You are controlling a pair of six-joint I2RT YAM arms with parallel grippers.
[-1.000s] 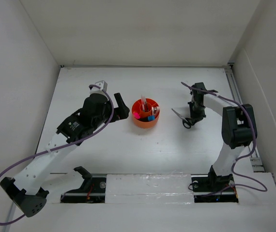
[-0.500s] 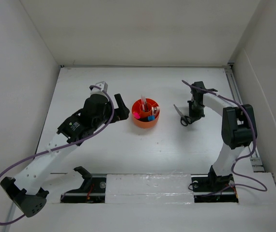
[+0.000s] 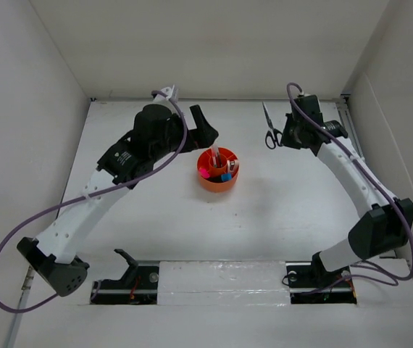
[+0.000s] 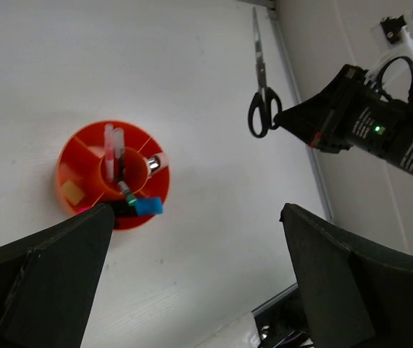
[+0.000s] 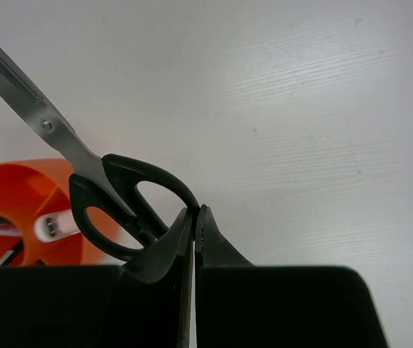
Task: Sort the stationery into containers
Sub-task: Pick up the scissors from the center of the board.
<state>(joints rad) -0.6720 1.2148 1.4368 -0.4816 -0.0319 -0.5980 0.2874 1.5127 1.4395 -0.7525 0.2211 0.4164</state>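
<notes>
Right pincer: fingers together, clamped on one handle loop of the black-handled scissors
Scissors: far right of the orange organiser, well apart from it; blades shut, pointing toward the far wall
Left pincer: fingers wide apart, holding nothing; just beyond the organiser's far side
Organiser: mid table; pink pen upright in the central cup (a paler one beside it); blue-capped marker and tan eraser in outer wedges

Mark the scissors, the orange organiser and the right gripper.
scissors (image 4: 259, 72): left wrist view, mid-blade.
orange organiser (image 4: 83, 152): left wrist view, bare upper-left wedge.
right gripper (image 5: 194, 216): right wrist view, between its fingertips.
</notes>
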